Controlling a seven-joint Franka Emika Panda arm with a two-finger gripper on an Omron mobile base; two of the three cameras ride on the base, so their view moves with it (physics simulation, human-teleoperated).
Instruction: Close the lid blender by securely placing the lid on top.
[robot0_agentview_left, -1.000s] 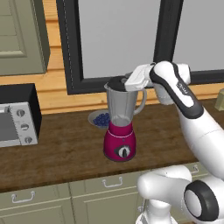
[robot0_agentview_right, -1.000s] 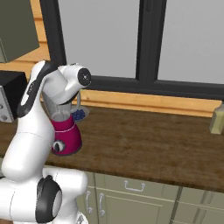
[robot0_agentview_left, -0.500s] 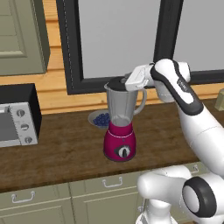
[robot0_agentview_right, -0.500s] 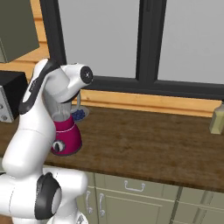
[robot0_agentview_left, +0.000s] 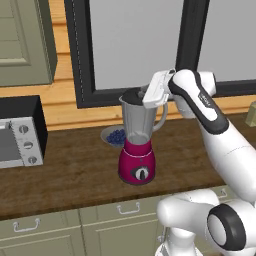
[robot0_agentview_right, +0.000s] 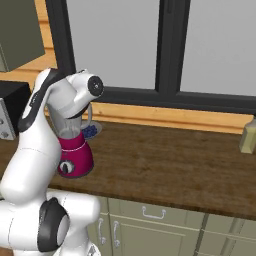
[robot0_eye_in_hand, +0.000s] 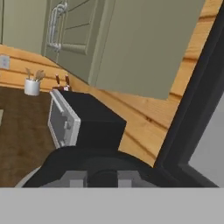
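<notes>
The claw (robot0_eye_in_hand: 103, 178) is closed tight on the lid (robot0_agentview_left: 134, 95), which sits at the rim of the blender (robot0_agentview_left: 138, 145). The blender stands mid-counter (robot0_agentview_left: 75, 170), toward its front edge.

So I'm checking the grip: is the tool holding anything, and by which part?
The tool is shut on the lid, apparently by its raised centre knob, atop the blender.

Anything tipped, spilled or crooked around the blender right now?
Nothing stands out. The blender stands upright on the counter, the lid sits at its rim under the gripper, and the blueberry bowl behind is unspilled.
</notes>
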